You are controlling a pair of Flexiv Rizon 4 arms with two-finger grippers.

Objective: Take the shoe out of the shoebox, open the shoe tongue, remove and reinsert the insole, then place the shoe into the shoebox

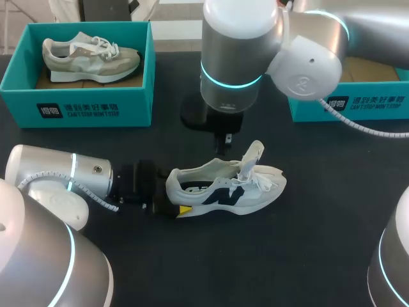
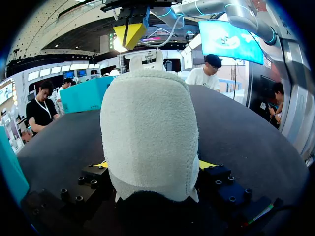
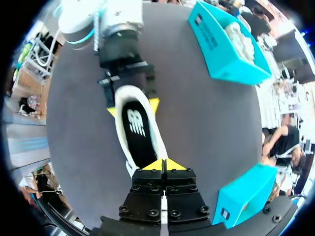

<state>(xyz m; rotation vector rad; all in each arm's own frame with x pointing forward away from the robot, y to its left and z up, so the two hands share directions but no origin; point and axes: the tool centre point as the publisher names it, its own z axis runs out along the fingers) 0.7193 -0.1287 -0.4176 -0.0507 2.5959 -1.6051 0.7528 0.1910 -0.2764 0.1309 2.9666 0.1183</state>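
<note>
Table [image 1: 319, 249]: shoe [image 1: 223, 188] heel between left fingers [image 1: 184, 210] (clamped).

My left arm [image 1: 64, 176] comes in low and level from the left, wrist horizontal. My left jaws clamp the heel of the shoe [image 1: 223, 188] from both sides. My right arm [image 1: 236, 51] reaches past the middle, wrist pointing straight down. My right jaws are closed, yellow fingertips [image 3: 153, 165] touching each other.
</note>
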